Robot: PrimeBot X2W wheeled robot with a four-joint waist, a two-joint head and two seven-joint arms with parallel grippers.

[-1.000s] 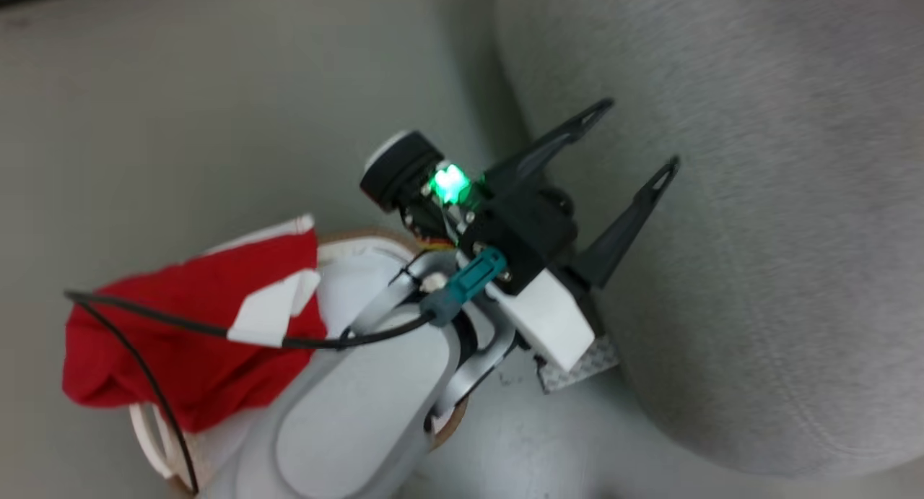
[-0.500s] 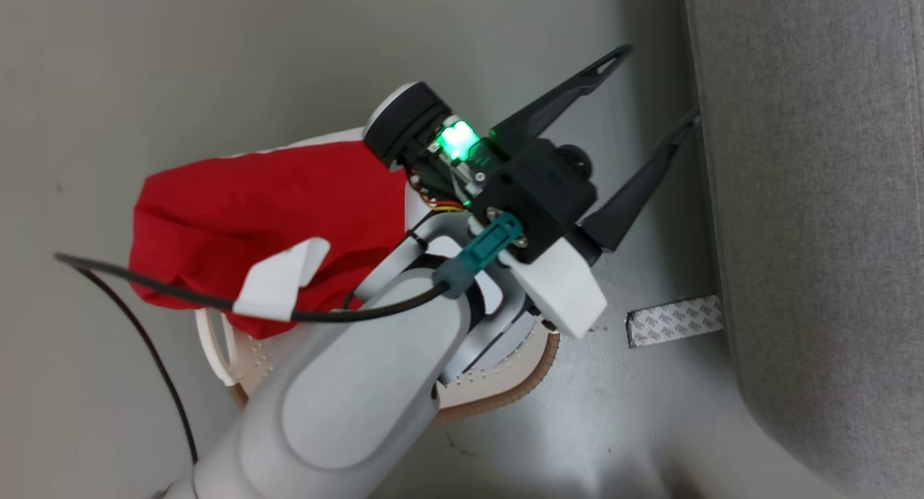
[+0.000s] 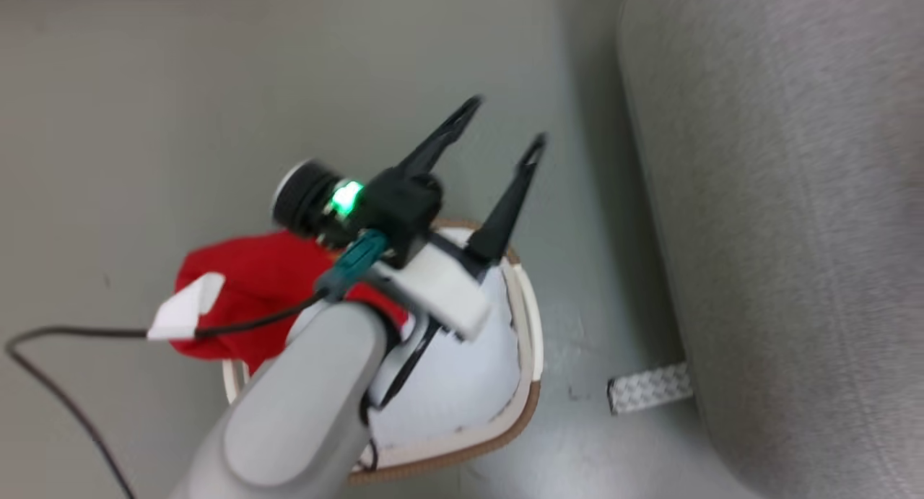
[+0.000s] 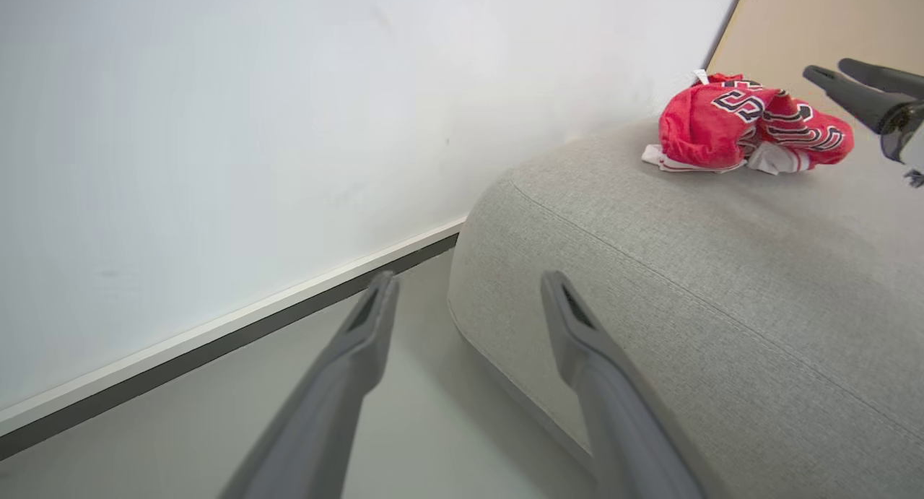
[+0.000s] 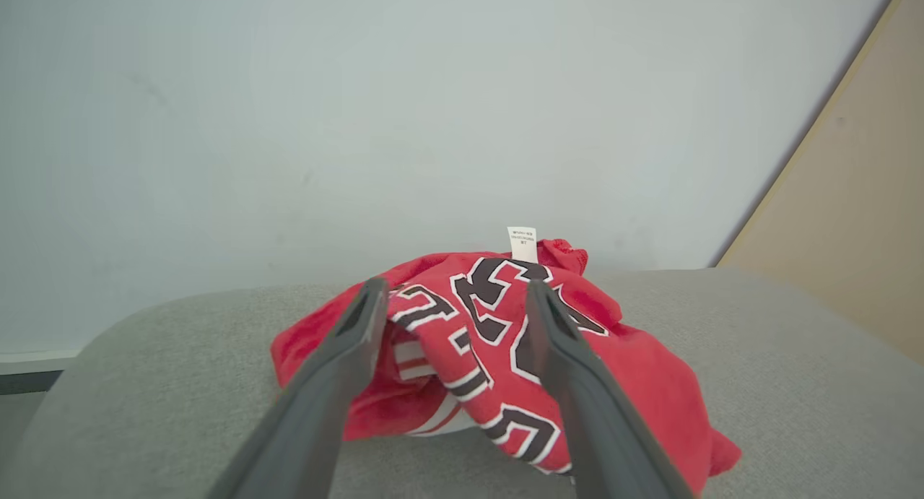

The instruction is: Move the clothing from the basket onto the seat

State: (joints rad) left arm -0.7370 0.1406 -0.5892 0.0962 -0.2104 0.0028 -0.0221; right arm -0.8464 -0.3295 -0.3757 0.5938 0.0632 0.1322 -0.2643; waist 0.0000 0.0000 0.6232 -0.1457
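Observation:
The cream basket [image 3: 530,326] with its brown rim stands on the floor left of the grey seat [image 3: 779,196]. A red garment with a white band [image 3: 238,297] lies in it and hangs over its left side. My left gripper [image 3: 504,123] hovers open and empty above the basket's far rim, fingers pointing toward the seat's corner [image 4: 650,268]; its own view shows the left gripper [image 4: 468,279] the same. Another red lettered garment [image 4: 743,123] lies crumpled on the seat. My right gripper [image 5: 456,286] stands open just before that garment [image 5: 505,340], holding nothing, and the right gripper [image 4: 830,68] appears beside it.
A strip of patterned tape [image 3: 646,387] lies on the grey floor at the seat's base. A black cable [image 3: 72,333] loops off my left arm. A white wall with a dark baseboard [image 4: 216,340] runs behind the seat, and a tan panel [image 5: 852,196] stands at its right.
The head camera has shifted. Relative to the basket, my left gripper has swung back from the seat's edge to above the basket, staying open.

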